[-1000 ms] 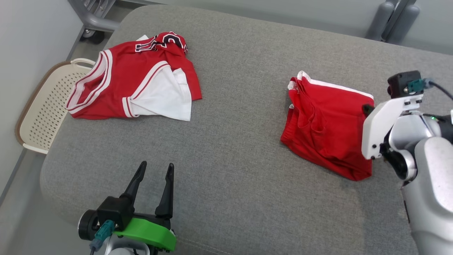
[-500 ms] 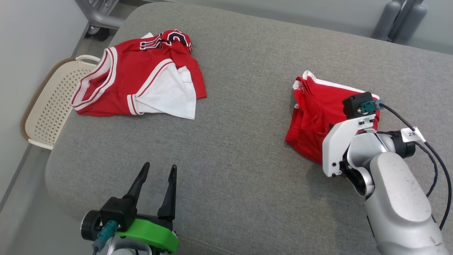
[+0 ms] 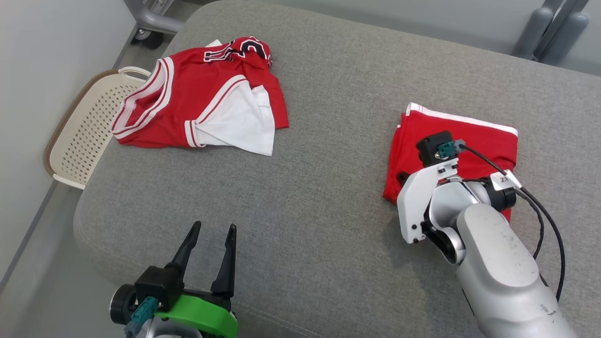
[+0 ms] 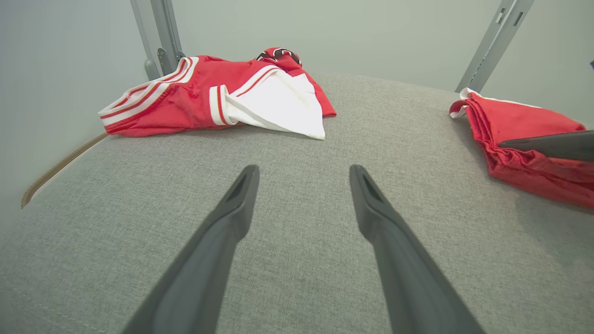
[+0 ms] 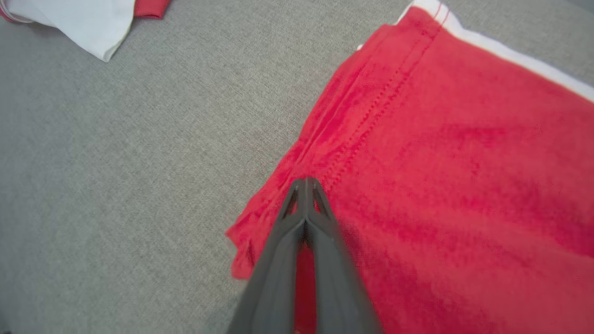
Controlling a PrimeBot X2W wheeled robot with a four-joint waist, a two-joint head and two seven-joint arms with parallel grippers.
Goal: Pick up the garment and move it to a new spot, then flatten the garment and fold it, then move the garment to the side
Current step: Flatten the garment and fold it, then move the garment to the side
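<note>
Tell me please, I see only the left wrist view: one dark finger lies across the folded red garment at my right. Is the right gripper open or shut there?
Observer: Shut. The right wrist view shows the right gripper with both fingertips together on the folded red garment.
Operator: Where on the cloth?
Observer: Near its edge toward the jersey, beside a stitched seam.
Operator: And the brown curve at my far left?
Observer: It is the rim of a cream perforated basket.
</note>
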